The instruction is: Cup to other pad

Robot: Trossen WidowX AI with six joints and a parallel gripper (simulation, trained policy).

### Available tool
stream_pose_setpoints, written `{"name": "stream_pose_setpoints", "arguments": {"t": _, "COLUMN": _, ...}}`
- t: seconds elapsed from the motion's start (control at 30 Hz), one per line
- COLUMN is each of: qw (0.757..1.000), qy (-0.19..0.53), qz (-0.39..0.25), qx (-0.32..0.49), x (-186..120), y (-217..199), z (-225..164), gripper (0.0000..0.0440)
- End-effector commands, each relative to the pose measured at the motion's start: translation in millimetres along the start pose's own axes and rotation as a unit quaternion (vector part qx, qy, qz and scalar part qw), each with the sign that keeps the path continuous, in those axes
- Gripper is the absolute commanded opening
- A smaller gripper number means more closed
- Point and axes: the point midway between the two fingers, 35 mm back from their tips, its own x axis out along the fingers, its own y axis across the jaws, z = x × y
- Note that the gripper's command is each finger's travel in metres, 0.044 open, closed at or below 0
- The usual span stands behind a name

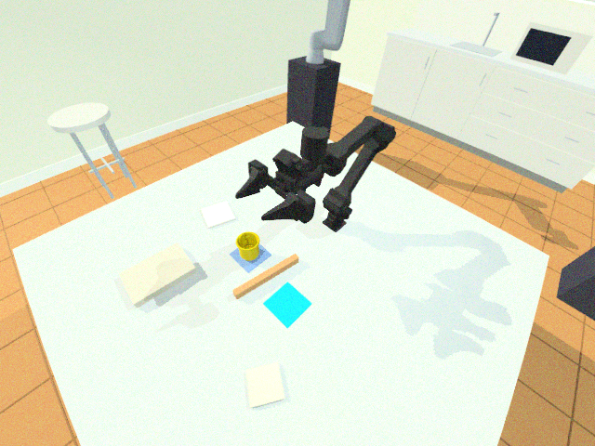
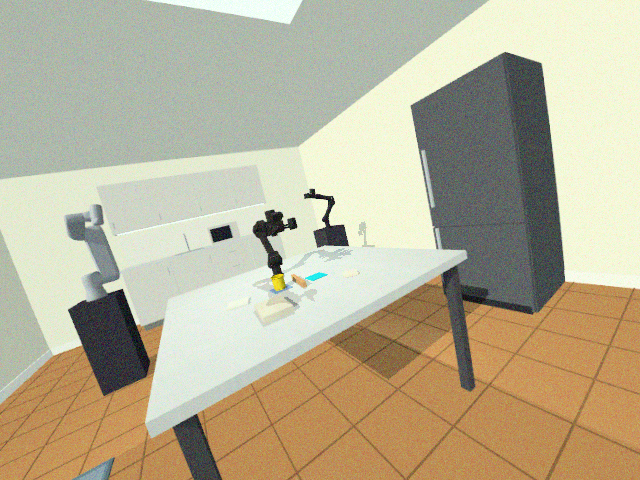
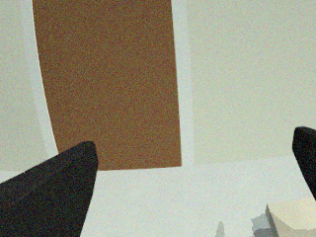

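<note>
A yellow cup (image 1: 248,251) (image 2: 278,282) stands upright on the blue pad (image 1: 249,267). Small shapes show inside the cup in the top view, but I cannot make out single marbles. The other pad (image 1: 287,305) (image 2: 316,276) is bright cyan, lies flat and has nothing on it. My gripper (image 1: 249,207) (image 3: 198,146) is wide open and empty, raised above the table and apart from the cup. The wrist view does not show the cup or either pad.
An orange bar (image 1: 265,277) (image 2: 298,280) lies between the two pads. A thick beige block (image 1: 158,273) (image 2: 275,311) (image 3: 296,217) lies on the cup's other side. A thin white tile (image 1: 218,214) (image 2: 238,303) and a cream tile (image 1: 265,385) (image 2: 351,273) lie farther out.
</note>
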Motion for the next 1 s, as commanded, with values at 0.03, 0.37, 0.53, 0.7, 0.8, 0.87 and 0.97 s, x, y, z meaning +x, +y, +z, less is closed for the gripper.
{"name": "stream_pose_setpoints", "arguments": {"t": 0.03, "qw": 1.0, "qy": 0.006, "qz": -0.003, "qx": 0.003, "x": 0, "y": -1, "z": -1, "gripper": 0.0348}}
{"name": "stream_pose_setpoints", "arguments": {"t": 0.37, "qw": 0.998, "qy": 0.056, "qz": -0.012, "qx": 0.025, "x": 1, "y": 1, "z": -12, "gripper": 0.0087}}
{"name": "stream_pose_setpoints", "arguments": {"t": 0.53, "qw": 0.995, "qy": 0.092, "qz": -0.007, "qx": 0.039, "x": 3, "y": 7, "z": -19, "gripper": 0.0067}}
{"name": "stream_pose_setpoints", "arguments": {"t": 0.7, "qw": 0.99, "qy": 0.127, "qz": 0.0, "qx": 0.055, "x": 6, "y": 13, "z": -24, "gripper": 0.009}}
{"name": "stream_pose_setpoints", "arguments": {"t": 0.8, "qw": 0.987, "qy": 0.148, "qz": 0.002, "qx": 0.065, "x": 8, "y": 17, "z": -26, "gripper": 0.0117}}
{"name": "stream_pose_setpoints", "arguments": {"t": 0.87, "qw": 0.984, "qy": 0.162, "qz": 0.003, "qx": 0.071, "x": 8, "y": 19, "z": -27, "gripper": 0.0126}}
{"name": "stream_pose_setpoints", "arguments": {"t": 0.97, "qw": 0.98, "qy": 0.184, "qz": 0.004, "qx": 0.08, "x": 10, "y": 23, "z": -30, "gripper": 0.0125}}
